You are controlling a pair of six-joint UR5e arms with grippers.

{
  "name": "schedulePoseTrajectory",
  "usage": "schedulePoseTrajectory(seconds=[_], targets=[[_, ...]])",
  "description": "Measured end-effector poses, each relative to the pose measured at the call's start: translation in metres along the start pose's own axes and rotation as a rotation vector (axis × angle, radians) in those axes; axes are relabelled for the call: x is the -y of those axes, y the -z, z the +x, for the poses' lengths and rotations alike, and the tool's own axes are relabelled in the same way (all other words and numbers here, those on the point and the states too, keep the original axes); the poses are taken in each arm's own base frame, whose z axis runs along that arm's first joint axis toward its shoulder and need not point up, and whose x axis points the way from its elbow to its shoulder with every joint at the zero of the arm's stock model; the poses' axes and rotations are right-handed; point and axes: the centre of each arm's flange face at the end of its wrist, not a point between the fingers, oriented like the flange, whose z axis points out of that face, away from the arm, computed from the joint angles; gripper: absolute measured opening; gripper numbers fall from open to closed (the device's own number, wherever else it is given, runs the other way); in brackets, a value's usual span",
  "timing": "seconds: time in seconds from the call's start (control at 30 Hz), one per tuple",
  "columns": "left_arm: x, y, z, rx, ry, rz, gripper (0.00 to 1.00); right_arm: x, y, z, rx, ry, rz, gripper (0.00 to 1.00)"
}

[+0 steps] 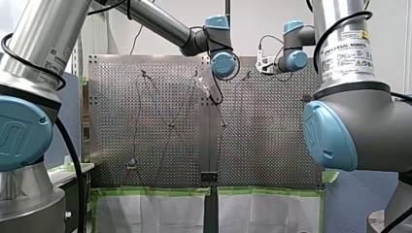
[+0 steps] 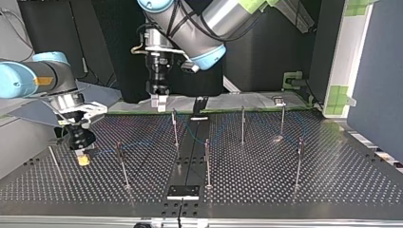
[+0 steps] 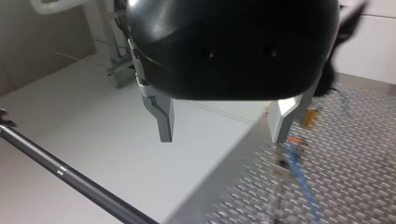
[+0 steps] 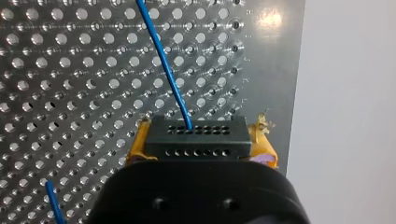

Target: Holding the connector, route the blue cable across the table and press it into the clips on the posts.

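Note:
My right gripper (image 4: pixel 201 140) is shut on the black connector (image 4: pixel 194 137), which sits between its yellow pads (image 4: pixel 264 142). The blue cable (image 4: pixel 163 60) runs from the connector out over the perforated table (image 4: pixel 56 93). In the top view my right gripper (image 2: pixel 83 159) is low over the table at the left, and the blue cable (image 2: pixel 102 152) leads from it toward a thin post (image 2: pixel 121 161). My left gripper (image 3: pixel 224 126) hangs open with nothing between its metal fingers (image 3: pixel 166 121). It hovers above the table's far edge (image 2: pixel 159 102), behind another post (image 2: pixel 175 126).
Several more thin posts (image 2: pixel 242 123) (image 2: pixel 207 161) (image 2: pixel 298 161) stand across the table. A black plate (image 2: pixel 183 191) lies at the near middle and a black clamp (image 2: pixel 199 105) at the far edge. A dark rod (image 3: pixel 70 177) crosses beneath my left gripper.

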Motion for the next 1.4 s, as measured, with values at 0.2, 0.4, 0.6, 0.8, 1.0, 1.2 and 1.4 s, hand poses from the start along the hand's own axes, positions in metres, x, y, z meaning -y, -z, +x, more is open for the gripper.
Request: schedulePoseTrajectory(seconds=[0.2, 0.4, 0.6, 0.8, 1.0, 1.2, 1.4], targets=[[-0.025, 0.008, 0.043, -0.035, -0.034, -0.014, 1.00, -0.001, 0.000, 0.000, 0.000, 0.000, -0.003, 0.00], [-0.041, 0.021, 0.068, -0.055, -0.048, -0.017, 1.00, -0.003, 0.000, 0.000, 0.001, 0.001, -0.005, 0.00], [-0.055, 0.034, 0.079, -0.047, -0.049, -0.038, 1.00, -0.003, 0.000, 0.000, 0.000, 0.002, -0.006, 0.00], [-0.066, 0.047, 0.087, -0.041, -0.050, -0.054, 1.00, -0.003, 0.000, 0.000, 0.000, 0.002, -0.006, 0.00], [-0.078, 0.061, 0.096, -0.044, -0.050, -0.050, 1.00, -0.003, 0.000, 0.000, 0.001, 0.002, -0.006, 0.00], [-0.092, 0.074, 0.105, -0.052, -0.047, -0.034, 1.00, -0.004, 0.000, 0.000, 0.001, 0.003, -0.007, 0.00], [-0.106, 0.086, 0.112, -0.061, -0.049, -0.016, 1.00, -0.003, 0.000, 0.000, 0.001, 0.004, -0.006, 0.00]])
